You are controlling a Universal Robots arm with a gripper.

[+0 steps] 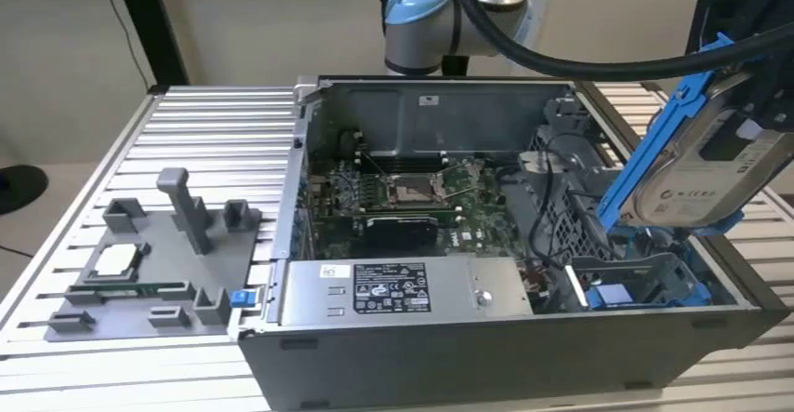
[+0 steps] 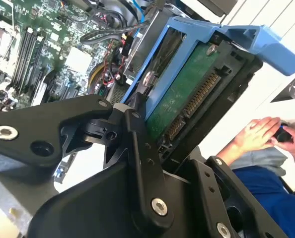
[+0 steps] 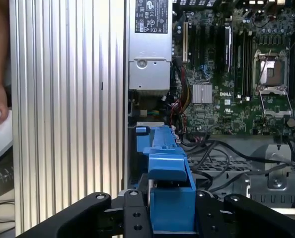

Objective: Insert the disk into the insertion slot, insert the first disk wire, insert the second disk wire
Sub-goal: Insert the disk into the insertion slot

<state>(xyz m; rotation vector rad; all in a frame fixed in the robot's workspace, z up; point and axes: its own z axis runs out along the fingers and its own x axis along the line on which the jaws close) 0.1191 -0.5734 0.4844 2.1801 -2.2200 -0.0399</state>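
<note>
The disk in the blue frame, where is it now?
At the exterior view's right, the disk is held tilted in the hand, above the insertion slot.

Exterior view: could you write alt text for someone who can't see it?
A robot arm's tool holds the disk, a blue-framed hard drive, tilted above the insertion slot at the exterior view's right of an open computer case. The case sits on a slatted metal table, with a grey parts holder at the exterior view's left.

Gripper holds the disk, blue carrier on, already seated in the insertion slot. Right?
Not seated. The gripper holds the disk, blue carrier on, but the exterior view shows it tilted in the air above the insertion slot.
</note>
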